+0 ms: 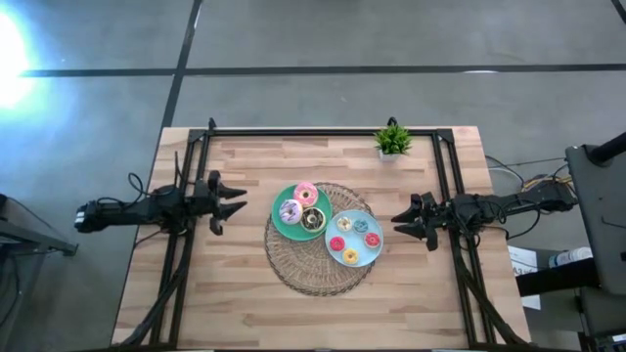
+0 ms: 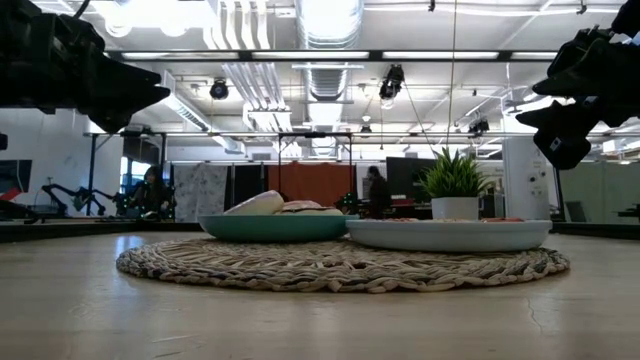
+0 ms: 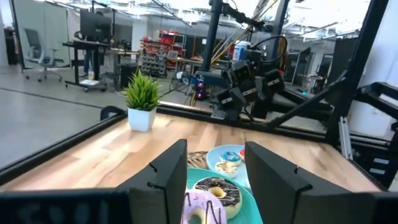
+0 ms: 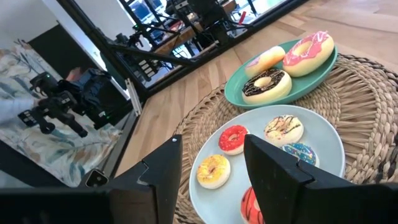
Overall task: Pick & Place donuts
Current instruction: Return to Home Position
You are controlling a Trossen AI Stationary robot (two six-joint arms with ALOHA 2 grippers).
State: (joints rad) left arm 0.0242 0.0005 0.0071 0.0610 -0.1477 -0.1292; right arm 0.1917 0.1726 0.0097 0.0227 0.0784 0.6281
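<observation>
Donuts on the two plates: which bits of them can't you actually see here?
Low view: the small donuts are hidden by the light-blue plate's rim.
Left wrist view: the lilac donut is cut off by the bottom edge.
Right wrist view: a red donut sits partly behind the right gripper's finger.

I read the table (image 1: 245, 293) as pale wood planks, smooth w/ a slight sheen. Mat (image 4: 367, 99): coarse woven fibre, rough. Green plate (image 4: 235, 92) & light-blue plate (image 4: 320, 127): smooth, matt, prob. plastic. Donuts (image 4: 267, 85): smooth plastic, frosting a bit glossy.
</observation>
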